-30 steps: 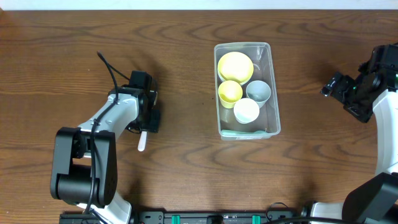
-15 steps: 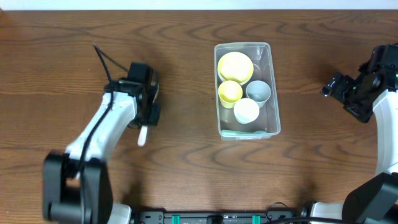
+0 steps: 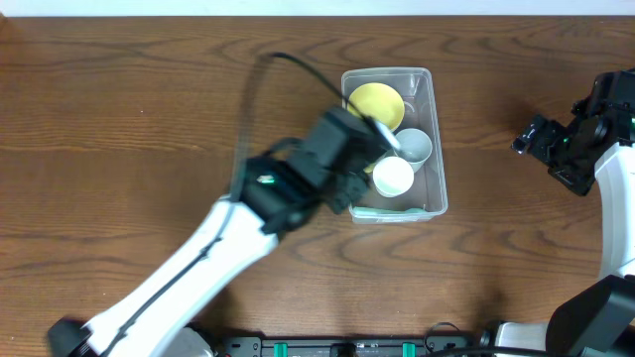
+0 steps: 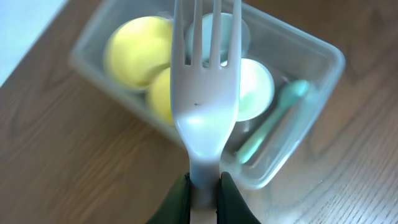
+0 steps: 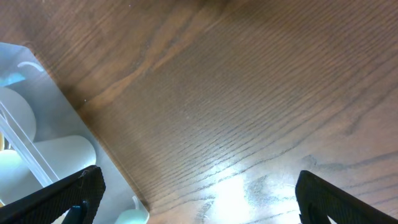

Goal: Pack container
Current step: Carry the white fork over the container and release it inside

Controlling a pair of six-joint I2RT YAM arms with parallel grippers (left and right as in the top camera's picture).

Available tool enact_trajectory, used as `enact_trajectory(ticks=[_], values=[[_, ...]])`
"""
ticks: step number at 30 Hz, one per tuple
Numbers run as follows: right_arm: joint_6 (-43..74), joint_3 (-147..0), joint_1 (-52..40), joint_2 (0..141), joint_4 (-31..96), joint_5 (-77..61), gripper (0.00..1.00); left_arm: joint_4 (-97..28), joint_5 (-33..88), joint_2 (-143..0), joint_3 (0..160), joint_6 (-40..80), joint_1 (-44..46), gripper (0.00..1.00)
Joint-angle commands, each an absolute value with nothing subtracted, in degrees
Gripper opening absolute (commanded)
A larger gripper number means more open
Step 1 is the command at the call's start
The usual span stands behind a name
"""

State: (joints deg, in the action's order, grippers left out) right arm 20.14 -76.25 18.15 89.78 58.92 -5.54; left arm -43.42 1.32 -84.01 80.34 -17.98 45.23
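Observation:
The clear plastic container (image 3: 434, 139) stands right of the table's centre and holds a yellow bowl (image 3: 375, 103), a pale blue cup (image 3: 414, 147), a white cup (image 3: 393, 177) and a mint green utensil (image 4: 273, 121). My left gripper (image 4: 203, 186) is shut on a white plastic fork (image 4: 206, 93) and holds it above the container's left side, tines pointing over the cups. In the overhead view the left gripper (image 3: 362, 149) partly hides a second yellow cup (image 4: 158, 93). My right gripper (image 3: 531, 139) is open and empty, well to the right of the container (image 5: 37, 143).
The table is brown wood (image 3: 119, 119). The left arm (image 3: 228, 238) stretches diagonally from the front left toward the container. The right arm (image 3: 610, 178) stands at the right edge.
My left gripper has lifted the white fork off the table at the left and swung it right, over the container. The right arm has not moved.

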Motion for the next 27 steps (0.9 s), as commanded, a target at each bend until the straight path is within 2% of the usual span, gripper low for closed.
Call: enact_trajectory(ticks=[1,10,24,25,27], values=[[19.66,-76.18,18.46,89.69,58.96,-5.37,0.99,-41.56,0.89,-91.15,79.99,-26.3,49.01,0.06],[19.66,-76.18,18.46,89.71,58.94,-5.37,0.99,-36.07,0.86,-103.15,80.01,-38.87,53.45,0.06],[19.64,-76.18,18.48,89.69,58.96,-5.37,0.99,-33.19,0.86,-104.38,80.09,-40.42,53.45,0.07],[19.66,-76.18,18.48,89.69,58.96,-5.37,0.99,-33.21,0.64,-104.36,80.18,-40.18,53.45,0.14],[19.66,-76.18,18.48,89.69,58.96,-5.37,0.99,-33.28,-1.19,-104.36,80.42,-38.5,53.45,0.44]])
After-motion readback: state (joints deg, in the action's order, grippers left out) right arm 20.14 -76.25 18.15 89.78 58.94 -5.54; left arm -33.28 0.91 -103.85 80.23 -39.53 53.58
